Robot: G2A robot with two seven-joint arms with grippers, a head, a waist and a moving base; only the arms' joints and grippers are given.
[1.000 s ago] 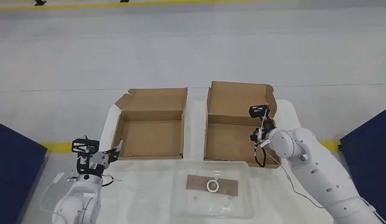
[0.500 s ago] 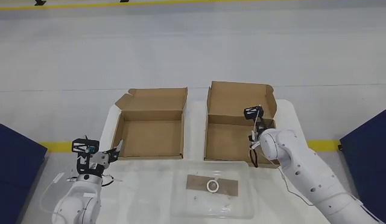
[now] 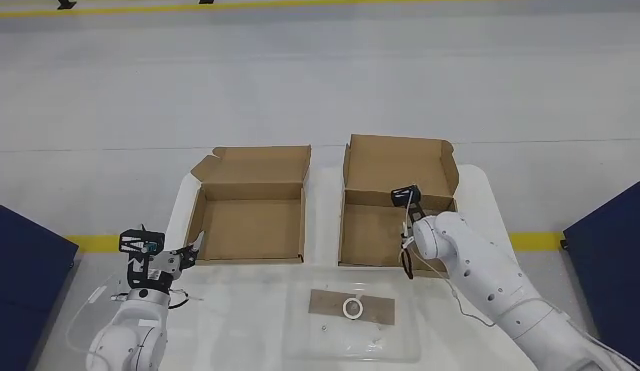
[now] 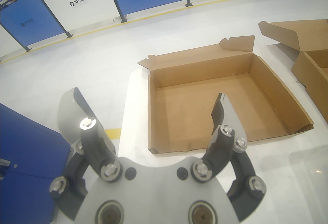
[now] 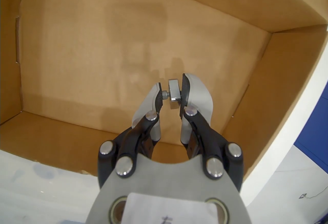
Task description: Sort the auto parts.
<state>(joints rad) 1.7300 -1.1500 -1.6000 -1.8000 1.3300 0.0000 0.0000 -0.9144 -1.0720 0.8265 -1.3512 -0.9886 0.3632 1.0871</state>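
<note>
Our right gripper [image 5: 171, 92] is clamped on a small metal stud [image 5: 174, 93]: one finger presses its flat head, the other the end of its short shank. The stud hangs between the fingertips above the floor of the right cardboard box [image 5: 77, 43], not touching it, over the part nearest the box's front wall. That box sits toward the back right of the white tabletop [image 3: 240, 283], lid flap raised.

Our left gripper [image 4: 147, 95] hovers with its fingers spread wide and nothing between them, near the tabletop's left edge, by the front-left corner of the left cardboard box [image 4: 205, 107].

Along the front edge a clear plastic tray [image 3: 300, 321] holds a brown cardboard sheet [image 3: 328, 303] with a white ring [image 3: 352, 308] lying on it.
</note>
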